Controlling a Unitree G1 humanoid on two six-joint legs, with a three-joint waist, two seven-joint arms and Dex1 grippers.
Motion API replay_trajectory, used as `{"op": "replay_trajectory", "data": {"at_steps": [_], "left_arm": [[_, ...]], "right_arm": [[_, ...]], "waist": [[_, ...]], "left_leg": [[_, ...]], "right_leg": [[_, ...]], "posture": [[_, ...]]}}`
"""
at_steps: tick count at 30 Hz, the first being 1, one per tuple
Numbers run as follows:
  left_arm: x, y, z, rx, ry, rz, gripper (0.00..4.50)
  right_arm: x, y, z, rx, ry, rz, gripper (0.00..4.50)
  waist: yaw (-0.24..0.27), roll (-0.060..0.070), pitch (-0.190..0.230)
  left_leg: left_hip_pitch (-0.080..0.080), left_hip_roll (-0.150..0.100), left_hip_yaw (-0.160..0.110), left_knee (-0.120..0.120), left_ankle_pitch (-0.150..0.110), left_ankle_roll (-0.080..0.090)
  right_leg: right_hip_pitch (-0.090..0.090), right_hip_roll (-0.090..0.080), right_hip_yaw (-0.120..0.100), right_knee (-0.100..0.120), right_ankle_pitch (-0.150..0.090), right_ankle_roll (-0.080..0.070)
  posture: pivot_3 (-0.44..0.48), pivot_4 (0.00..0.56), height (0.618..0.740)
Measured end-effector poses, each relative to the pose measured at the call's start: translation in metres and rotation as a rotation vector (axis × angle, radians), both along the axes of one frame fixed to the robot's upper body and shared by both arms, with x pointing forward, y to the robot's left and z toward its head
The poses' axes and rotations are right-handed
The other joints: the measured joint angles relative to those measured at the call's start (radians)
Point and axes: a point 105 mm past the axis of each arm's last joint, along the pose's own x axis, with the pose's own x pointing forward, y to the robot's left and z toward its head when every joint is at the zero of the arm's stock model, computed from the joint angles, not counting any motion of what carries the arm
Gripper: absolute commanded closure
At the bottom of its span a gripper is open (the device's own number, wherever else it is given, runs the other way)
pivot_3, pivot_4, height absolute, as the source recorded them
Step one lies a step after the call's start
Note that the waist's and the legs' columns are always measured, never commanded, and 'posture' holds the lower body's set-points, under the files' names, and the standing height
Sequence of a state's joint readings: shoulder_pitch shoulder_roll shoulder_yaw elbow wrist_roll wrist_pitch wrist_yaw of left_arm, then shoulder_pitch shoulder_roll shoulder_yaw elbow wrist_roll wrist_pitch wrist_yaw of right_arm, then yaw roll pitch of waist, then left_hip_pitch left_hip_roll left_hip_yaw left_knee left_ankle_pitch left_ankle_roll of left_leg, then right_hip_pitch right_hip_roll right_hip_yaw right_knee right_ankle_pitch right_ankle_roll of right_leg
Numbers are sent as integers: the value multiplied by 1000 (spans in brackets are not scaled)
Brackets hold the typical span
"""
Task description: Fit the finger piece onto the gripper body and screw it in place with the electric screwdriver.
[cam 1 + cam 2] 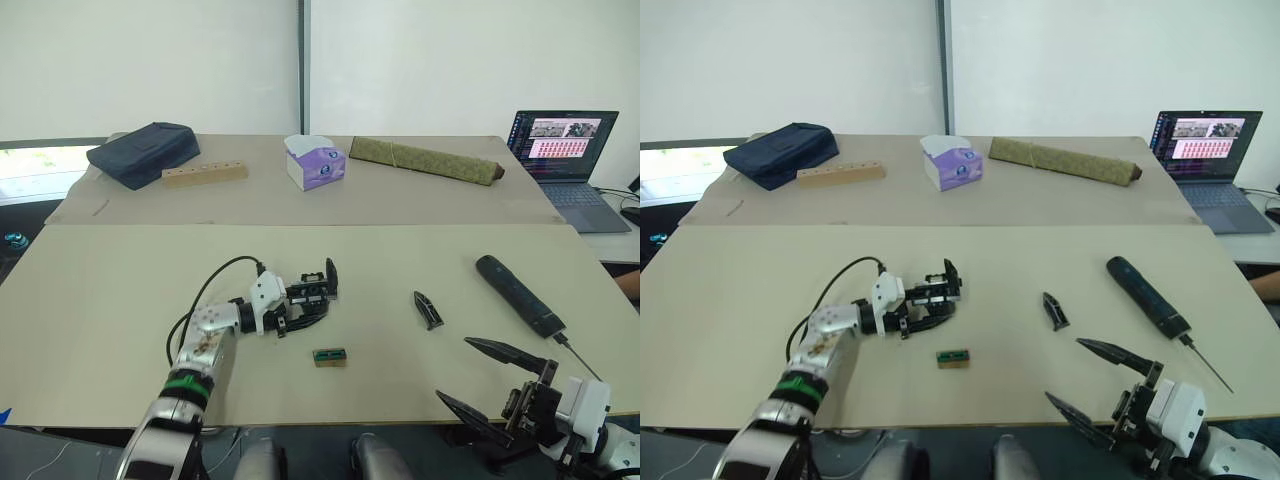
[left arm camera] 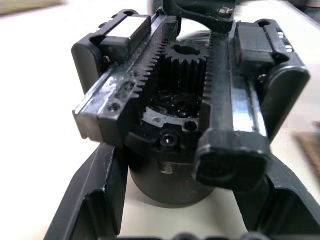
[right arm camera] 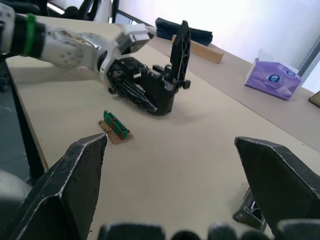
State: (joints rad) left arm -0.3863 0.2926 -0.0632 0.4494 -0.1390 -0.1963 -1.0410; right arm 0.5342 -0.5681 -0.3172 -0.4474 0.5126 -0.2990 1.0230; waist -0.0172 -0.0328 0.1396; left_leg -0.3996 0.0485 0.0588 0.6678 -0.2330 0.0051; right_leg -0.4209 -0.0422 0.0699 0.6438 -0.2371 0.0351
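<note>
Left eye view, item by item. Gripper body: mid-tabletop, its own pointed finger standing upright; the left gripper has its fingers closed around the base of it, one on each side, as the left wrist view confirms. Finger piece: loose on the tabletop, right of the gripper body and well apart from it, pointed end away from you. Electric screwdriver: lying further right, bit towards the near edge, untouched. Right gripper: at the near right edge, fingers spread wide, holding nothing, its fingers nearer to the finger piece than to the screwdriver's bit. Small green part on a tan base: just in front of the gripper body; keep clear of it.

Step in hand, as judged: fetch the finger piece. Bring your right gripper forward and left over it, close across its blocky base rather than the taper so it does not squirt out, and hold the left grip firm so the body does not turn when you seat the piece.

Hard to make out:
- the screw holes on the finger piece, too small to tell;
- the exact seat on the body; the left wrist view shows rack teeth and a gear, not which slide is bare;
- any loose screw.
</note>
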Motion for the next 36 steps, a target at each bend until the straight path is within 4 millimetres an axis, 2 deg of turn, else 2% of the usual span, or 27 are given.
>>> {"op": "replay_trajectory", "data": {"at_steps": [5,10,14,16,18,19,26,31,36], "left_arm": [[-12,1,-2,-31,62,181,2189],[-20,-13,-2,-25,103,210,2189],[-21,-16,-3,0,102,230,2189],[-21,-15,-3,2,113,231,1108],[-23,-13,-4,7,125,224,214],[-23,-12,-4,10,127,219,27],[-25,8,-6,74,135,104,27],[-12,34,-4,131,139,-54,27],[3,32,0,131,130,-210,27]], "right_arm": [[9,2,2,7,-24,14,0],[11,5,3,-1,-35,34,0],[11,5,3,-4,-31,44,0],[11,6,3,-5,-33,46,0],[12,6,4,-8,-35,49,0],[12,5,4,-9,-35,49,0],[13,4,2,-13,-27,47,0],[14,3,2,-17,-28,49,0],[17,3,3,-18,-37,50,0]], "waist": [[6,1,0],[16,1,0],[19,1,0],[19,1,0],[19,1,-1],[18,1,-1],[5,4,-2],[4,4,-3],[13,3,-2]], "left_leg": [[1,-1,1,0,0,0],[0,-1,1,0,0,0],[0,-2,1,0,0,0],[1,-1,1,0,0,0],[1,-1,1,0,0,0],[1,-1,1,0,0,0],[2,-1,1,0,0,0],[3,-1,1,0,0,0],[-1,-2,1,0,0,0]], "right_leg": [[1,-1,0,0,0,0],[1,-1,0,-1,0,0],[1,-1,0,-1,0,0],[1,-1,0,-1,0,0],[1,-1,0,-1,0,0],[1,-1,0,-1,0,0],[1,0,0,0,-1,-1],[1,1,0,0,-2,-1],[1,0,0,-1,-1,-1]], "posture": [[0,150,740],[0,150,740],[0,150,740],[0,150,740],[0,150,740],[0,150,740],[0,150,740],[0,150,740],[0,150,740]]}}
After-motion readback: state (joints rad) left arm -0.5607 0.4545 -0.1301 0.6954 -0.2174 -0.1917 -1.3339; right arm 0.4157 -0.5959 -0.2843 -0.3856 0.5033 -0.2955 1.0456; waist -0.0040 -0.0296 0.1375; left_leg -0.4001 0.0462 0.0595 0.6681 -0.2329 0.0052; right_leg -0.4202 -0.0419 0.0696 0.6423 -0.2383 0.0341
